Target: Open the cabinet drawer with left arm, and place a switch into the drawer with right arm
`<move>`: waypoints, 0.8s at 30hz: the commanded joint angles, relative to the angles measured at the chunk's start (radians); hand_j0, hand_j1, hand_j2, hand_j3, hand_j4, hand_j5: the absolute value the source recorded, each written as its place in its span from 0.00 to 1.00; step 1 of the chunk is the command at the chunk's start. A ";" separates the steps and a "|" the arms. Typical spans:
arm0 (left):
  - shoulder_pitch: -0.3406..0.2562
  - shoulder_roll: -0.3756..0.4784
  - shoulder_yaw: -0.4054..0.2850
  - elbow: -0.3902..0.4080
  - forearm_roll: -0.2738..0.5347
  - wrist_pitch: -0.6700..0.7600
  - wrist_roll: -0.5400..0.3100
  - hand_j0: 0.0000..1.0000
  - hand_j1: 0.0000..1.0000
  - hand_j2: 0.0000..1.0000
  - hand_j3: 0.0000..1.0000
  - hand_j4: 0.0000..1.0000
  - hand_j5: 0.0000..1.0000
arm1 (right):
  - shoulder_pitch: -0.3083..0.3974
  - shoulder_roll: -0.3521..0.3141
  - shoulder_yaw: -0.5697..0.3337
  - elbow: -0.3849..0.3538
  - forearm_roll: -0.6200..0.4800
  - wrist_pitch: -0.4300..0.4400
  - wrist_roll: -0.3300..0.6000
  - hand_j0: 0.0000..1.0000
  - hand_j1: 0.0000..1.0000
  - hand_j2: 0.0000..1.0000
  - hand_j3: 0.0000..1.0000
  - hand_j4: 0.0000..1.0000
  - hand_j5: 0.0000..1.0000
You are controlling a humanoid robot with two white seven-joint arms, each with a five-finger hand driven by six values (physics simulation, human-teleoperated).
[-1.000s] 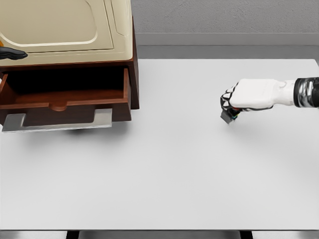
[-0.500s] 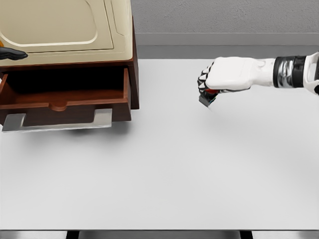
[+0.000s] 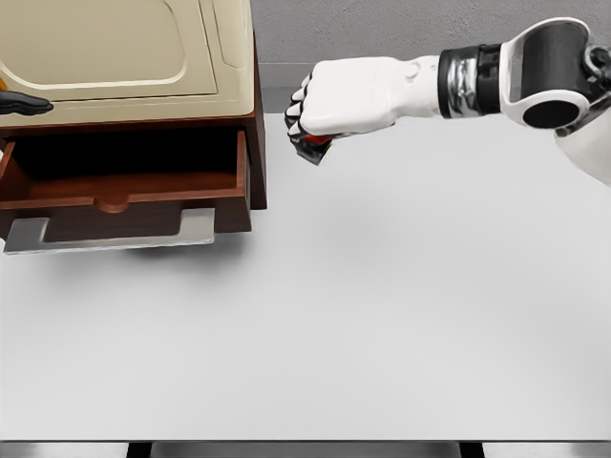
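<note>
So the right hand [image 3: 320, 105] is curled into a tight fist around the switch [image 3: 315, 145], holding it up in the air just to the right of the cabinet [image 3: 256, 143], over the far part of the white counter [image 3: 382, 315]. The arm comes in from the upper right, and the knuckles face left toward the cabinet.

Only a bit of the switch is visible, a red and dark chunk poking out below the fingers [image 3: 298, 119]. It's mostly buried in the fist, so I honestly can't tell which way its long axis runs or where it points. The exposed bit hangs downward out of the bottom of the hand.

The drawer [image 3: 124, 196] is pulled out, with a dark wooden interior and a flat silver handle [image 3: 110, 234] along the front. The switch is off to the drawer's right, past the cabinet's side wall, not over the opening.

A dark fingertip-looking thing [image 3: 24, 103] shows at the far left edge, against the cream cabinet top. That's probably the left hand, but so little is in view that I can't tell what its fingers are doing.
</note>
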 commanded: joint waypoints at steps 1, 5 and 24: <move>0.000 0.002 0.000 0.000 0.008 0.003 0.000 1.00 1.00 1.00 1.00 1.00 1.00 | -0.005 0.050 0.027 0.013 -0.004 0.002 -0.001 0.38 0.38 0.38 0.38 0.38 0.38; 0.002 0.000 0.000 0.000 0.008 0.002 0.000 1.00 1.00 1.00 1.00 1.00 1.00 | -0.058 0.083 0.050 0.017 -0.033 0.002 -0.001 0.38 0.38 0.38 0.38 0.38 0.38; 0.002 -0.003 -0.001 0.008 0.005 -0.002 0.000 1.00 1.00 1.00 1.00 1.00 1.00 | -0.229 0.396 0.170 0.306 -0.080 0.002 -0.001 0.38 0.38 0.38 0.38 0.38 0.38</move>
